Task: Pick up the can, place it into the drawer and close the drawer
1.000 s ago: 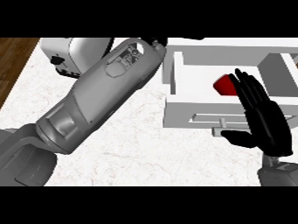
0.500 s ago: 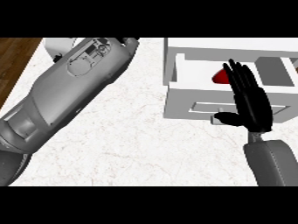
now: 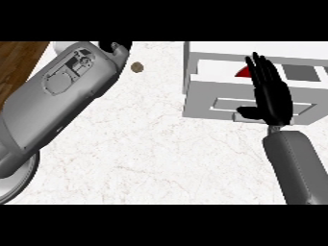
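A white drawer (image 3: 209, 93) stands open at the upper right of the marble counter. Inside it a red can (image 3: 242, 72) shows as a small patch, mostly hidden behind my right hand (image 3: 269, 93). That hand is open, fingers straight and pointing away from me, lying flat over the drawer's front panel with the thumb by the handle. My left forearm fills the left side of the view. Only a bit of my left hand (image 3: 113, 46) shows at the top edge, too little to tell its state.
A small brown spot (image 3: 136, 67) lies on the counter near the left hand. Dark wooden floor (image 3: 6, 72) runs beyond the counter's left edge. White marble spreads between the two arms.
My right hand has moved forward with the drawer's front and now covers more of the red can. The left forearm has swung further left.
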Tool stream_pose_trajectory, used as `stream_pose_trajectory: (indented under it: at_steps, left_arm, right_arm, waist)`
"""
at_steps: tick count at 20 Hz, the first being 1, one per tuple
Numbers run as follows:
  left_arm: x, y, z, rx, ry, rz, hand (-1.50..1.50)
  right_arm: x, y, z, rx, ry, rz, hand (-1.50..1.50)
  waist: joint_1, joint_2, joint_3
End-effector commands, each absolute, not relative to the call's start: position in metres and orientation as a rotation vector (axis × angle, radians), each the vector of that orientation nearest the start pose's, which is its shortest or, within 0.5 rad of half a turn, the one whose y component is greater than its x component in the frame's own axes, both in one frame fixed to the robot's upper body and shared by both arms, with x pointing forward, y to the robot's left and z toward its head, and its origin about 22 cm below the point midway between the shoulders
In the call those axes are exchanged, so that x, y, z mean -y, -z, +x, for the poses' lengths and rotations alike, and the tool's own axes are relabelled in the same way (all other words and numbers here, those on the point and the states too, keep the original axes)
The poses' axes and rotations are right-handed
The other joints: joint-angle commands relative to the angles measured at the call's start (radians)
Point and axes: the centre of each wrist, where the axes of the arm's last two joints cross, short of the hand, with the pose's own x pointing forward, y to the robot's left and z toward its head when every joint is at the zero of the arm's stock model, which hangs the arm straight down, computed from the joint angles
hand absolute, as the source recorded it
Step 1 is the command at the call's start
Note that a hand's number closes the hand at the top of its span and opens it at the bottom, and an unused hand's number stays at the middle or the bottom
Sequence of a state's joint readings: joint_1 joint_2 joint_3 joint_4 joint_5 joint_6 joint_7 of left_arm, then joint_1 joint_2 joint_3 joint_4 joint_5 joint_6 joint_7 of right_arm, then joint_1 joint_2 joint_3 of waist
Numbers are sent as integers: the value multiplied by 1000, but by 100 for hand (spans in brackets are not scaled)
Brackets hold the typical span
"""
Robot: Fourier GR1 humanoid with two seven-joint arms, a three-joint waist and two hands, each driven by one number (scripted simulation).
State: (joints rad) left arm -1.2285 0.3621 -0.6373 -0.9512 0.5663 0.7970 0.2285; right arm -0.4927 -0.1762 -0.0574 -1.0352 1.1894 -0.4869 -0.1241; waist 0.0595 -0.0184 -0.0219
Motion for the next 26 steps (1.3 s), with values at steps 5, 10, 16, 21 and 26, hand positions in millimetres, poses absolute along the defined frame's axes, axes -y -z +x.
stream_pose_trajectory:
  at_steps: [5,10,16,21,26]
  left_arm:
    - [-107,-216,397,1738,49,225,-150]
    - [-127,-199,391,1730,71,230,-150]
    - [-129,-182,373,1732,79,227,-150]
    - [-141,-182,366,1743,77,239,-150]
    - [-161,-175,364,1722,95,243,-150]
  right_arm:
    - [232,-3,390,1647,-869,-1314,-150]
    - [220,-16,412,1655,-844,-1336,-150]
    - [217,-46,438,1669,-827,-1378,-150]
    - [202,-59,447,1682,-822,-1400,-150]
    - [212,-76,455,1691,-806,-1383,-150]
  waist:
    - [21,30,24]
    - [23,38,24]
    - [29,44,24]
    - [29,42,24]
    - [27,48,24]
